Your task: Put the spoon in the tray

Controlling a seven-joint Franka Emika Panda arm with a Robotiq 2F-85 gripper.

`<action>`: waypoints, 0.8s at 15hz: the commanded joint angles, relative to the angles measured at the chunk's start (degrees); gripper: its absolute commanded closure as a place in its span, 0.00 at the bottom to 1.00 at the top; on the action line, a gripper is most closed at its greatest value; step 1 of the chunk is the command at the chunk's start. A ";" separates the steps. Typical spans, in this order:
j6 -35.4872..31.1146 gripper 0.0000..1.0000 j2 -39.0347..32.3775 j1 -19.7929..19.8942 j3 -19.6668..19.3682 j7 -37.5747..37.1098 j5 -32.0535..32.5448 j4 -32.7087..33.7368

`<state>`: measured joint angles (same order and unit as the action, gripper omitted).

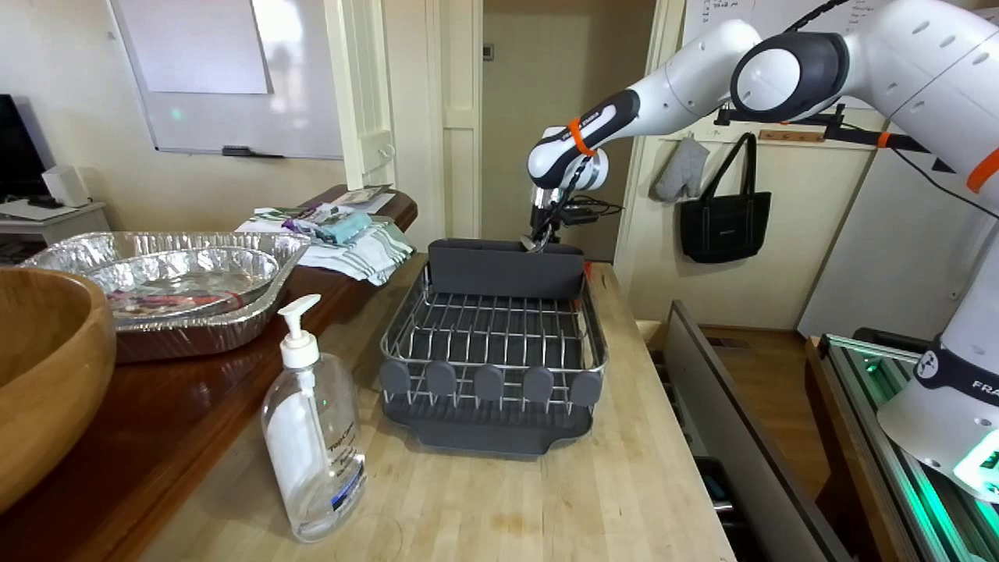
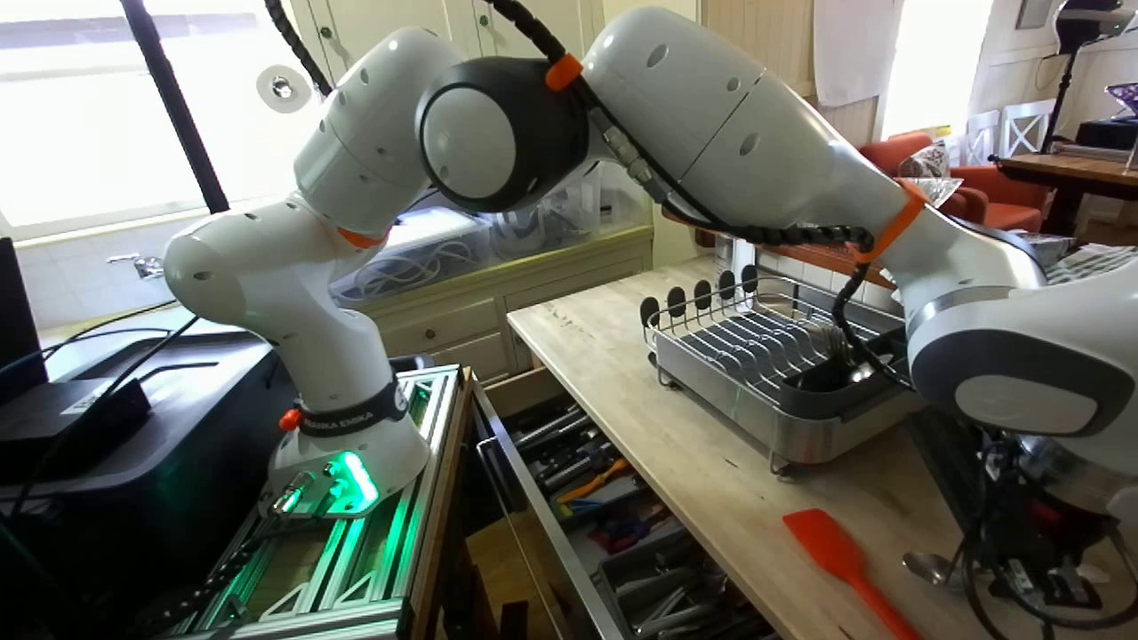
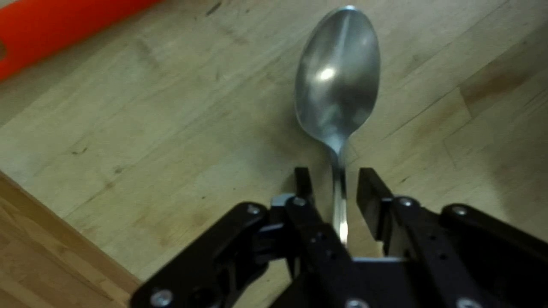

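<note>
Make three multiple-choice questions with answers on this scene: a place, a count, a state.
1. Where's the shiny steel spoon straddled by the black two-fingered tool?
A. Round wooden bowl
B. Pale wooden counter
C. Black bag

2. How many grey oval knobs line one end of the silver metal dish rack?
A. Five
B. Three
C. Eight

3. How is the tool?
A. Gripping
B. Shut, empty
C. Open

1 B: wood surrounds it. 2 A: five show in both exterior views. 3 C: gaps flank the spoon.
</note>
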<state>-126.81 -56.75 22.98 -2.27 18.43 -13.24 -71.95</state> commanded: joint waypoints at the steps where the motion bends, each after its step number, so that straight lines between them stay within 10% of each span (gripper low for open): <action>1: 1.48 0.95 -1.57 0.44 0.34 -0.62 1.16 2.23; 12: 0.43 0.98 3.19 1.56 0.18 3.05 2.71 -0.68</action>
<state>-126.70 -56.02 23.47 -2.40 19.21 -11.99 -71.47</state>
